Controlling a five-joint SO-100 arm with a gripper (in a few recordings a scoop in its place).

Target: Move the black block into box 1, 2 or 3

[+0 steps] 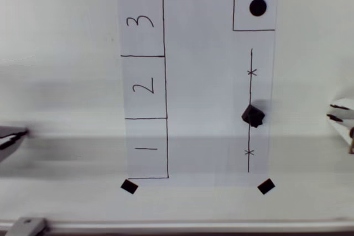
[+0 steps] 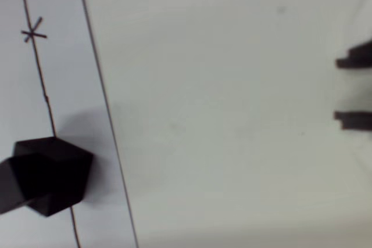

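On the paper's right-hand pen line sits the block [image 1: 253, 116], box 1 [image 1: 147, 148] at its 8 o'clock, empty, hand [image 1: 338, 111] at 3 o'clock, well apart, fingers narrowly parted.

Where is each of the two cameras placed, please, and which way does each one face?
Overhead view: above the table, facing straight down at the white paper sheet with pen-drawn boxes; the pincer enters at the right edge.
Wrist view: on the arm, low, facing the sheet's edge; dark fingertips show at the right.
Shared: the small matte black chunky block on the pen line, and a cross mark.
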